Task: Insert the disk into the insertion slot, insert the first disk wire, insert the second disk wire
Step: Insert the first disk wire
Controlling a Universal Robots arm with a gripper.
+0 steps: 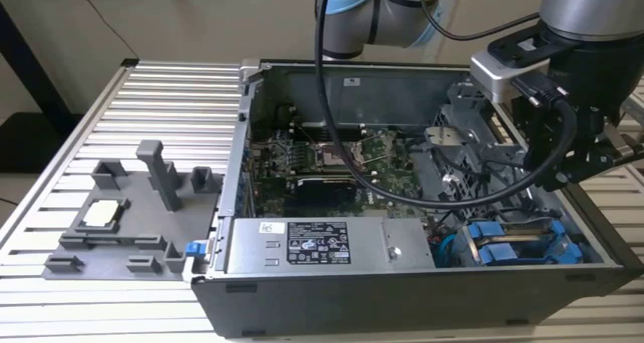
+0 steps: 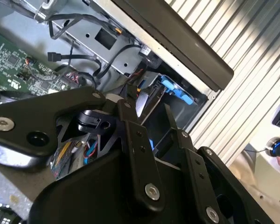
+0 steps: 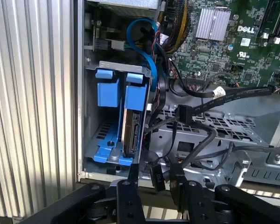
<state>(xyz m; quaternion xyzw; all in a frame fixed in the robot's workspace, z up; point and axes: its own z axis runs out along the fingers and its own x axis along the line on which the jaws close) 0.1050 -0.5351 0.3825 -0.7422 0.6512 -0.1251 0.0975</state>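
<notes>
The disk (image 3: 132, 128), silver-grey and edge-on in its blue carrier, sits inside the insertion slot (image 3: 91, 140), a grey metal cage at the corner of the open computer case. A second blue carrier (image 3: 107, 91) stands beside it. In the exterior view the blue carriers (image 1: 513, 245) show at the case's near right corner. My gripper (image 3: 154, 179) hovers just in front of the cage, and its fingers (image 3: 132, 182) stand apart. A loose black wire connector (image 3: 156, 173) hangs between them; I cannot tell whether they touch it. Another black connector (image 3: 182, 112) hangs beside the disk.
A blue cable (image 3: 149, 60) loops over the cage. The grey power-supply box (image 1: 322, 245) lies along the case's near wall and the motherboard (image 1: 332, 162) behind it. A grey fixture (image 1: 131, 215) stands on the slatted table (image 1: 151, 109) at the exterior view's left.
</notes>
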